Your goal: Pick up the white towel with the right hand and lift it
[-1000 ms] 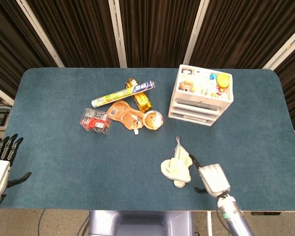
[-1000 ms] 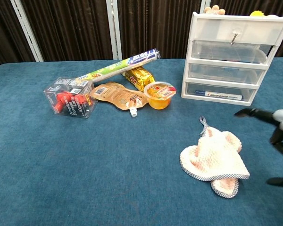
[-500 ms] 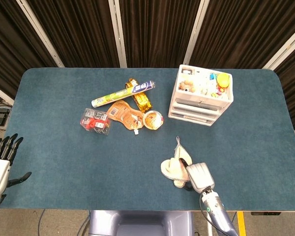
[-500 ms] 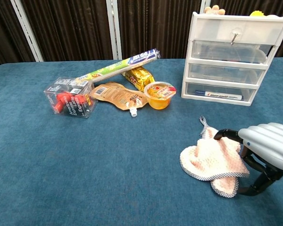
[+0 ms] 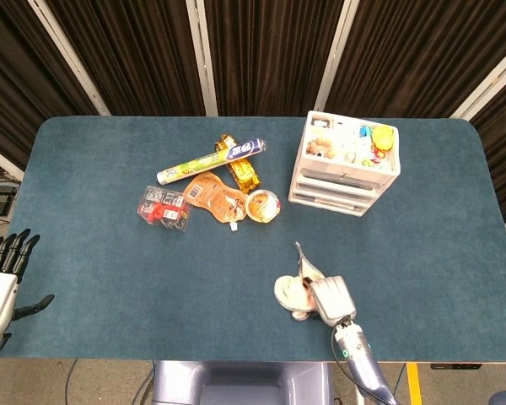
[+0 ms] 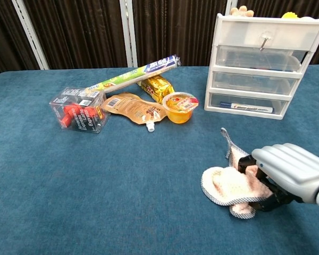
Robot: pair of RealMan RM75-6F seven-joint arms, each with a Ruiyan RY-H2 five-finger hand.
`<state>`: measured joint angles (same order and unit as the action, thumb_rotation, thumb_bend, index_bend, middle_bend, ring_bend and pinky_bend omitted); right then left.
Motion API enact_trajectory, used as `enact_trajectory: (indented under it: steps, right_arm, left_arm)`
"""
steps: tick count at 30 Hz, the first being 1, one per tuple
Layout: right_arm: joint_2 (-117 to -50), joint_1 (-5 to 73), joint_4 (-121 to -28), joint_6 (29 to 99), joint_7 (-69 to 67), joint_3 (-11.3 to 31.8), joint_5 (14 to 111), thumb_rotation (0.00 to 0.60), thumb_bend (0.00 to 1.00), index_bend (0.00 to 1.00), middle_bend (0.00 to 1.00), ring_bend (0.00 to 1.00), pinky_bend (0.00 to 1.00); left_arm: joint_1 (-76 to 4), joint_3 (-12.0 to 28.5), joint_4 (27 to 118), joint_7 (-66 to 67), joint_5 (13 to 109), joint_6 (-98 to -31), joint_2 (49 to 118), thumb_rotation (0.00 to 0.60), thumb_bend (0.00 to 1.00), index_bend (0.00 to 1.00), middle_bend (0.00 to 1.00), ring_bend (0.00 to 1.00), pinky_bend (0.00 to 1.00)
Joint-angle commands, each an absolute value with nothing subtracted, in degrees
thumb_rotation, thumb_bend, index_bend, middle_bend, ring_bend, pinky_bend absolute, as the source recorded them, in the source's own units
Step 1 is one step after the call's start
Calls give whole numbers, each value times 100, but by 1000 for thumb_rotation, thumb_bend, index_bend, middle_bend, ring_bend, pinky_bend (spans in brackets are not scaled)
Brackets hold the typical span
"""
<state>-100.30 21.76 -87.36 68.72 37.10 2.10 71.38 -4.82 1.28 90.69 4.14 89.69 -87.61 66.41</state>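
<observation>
Your right hand (image 6: 284, 172) grips only the towel (image 6: 228, 186) edge; lift fast and it'll slip. Left hand (image 5: 2, 283) sits open.

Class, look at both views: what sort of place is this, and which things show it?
Probably a staged robot test setup: a blue-covered table before dark curtains, and a white plastic drawer unit.

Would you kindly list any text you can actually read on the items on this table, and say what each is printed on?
None reads with certainty.
Clear box: white vertical lettering, perhaps "Express", too blurred to confirm.
Long wrap roll: print too small.
Brown spout pouch: barcode and label text, unreadable.
Jelly cup lid: unreadable.
Gold packet: unreadable.
</observation>
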Motion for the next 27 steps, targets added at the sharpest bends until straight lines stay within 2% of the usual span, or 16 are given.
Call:
enact_trajectory:
  steps: [1, 7, 16, 27]
  right_arm:
    - [-10202, 2174, -8545, 7039, 3440, 187, 7449, 600, 423, 641, 944, 927, 937]
    - [-10093, 2226, -8663, 7312, 3144, 238, 7983, 600, 432, 679, 946, 928, 939]
    - [-9421, 2354, -9512, 7549, 2914, 645, 8327, 600, 439, 694, 947, 928, 939]
    - [-9173, 2314, -9791, 7882, 1905, 1341, 8017, 600, 440, 702, 947, 928, 939]
  left_arm:
    - [-482, 132, 9070, 399, 8958, -8758, 6638, 600, 0, 0, 0, 0, 0]
    - [-490, 131, 9080, 381, 8934, -8723, 6627, 600, 0, 0, 0, 0, 0]
    - [-485, 133, 9087, 411, 8912, -8719, 6637, 600, 0, 0, 0, 0, 0]
    - [-480, 147, 9118, 448, 8856, -8704, 6657, 600, 0, 0, 0, 0, 0]
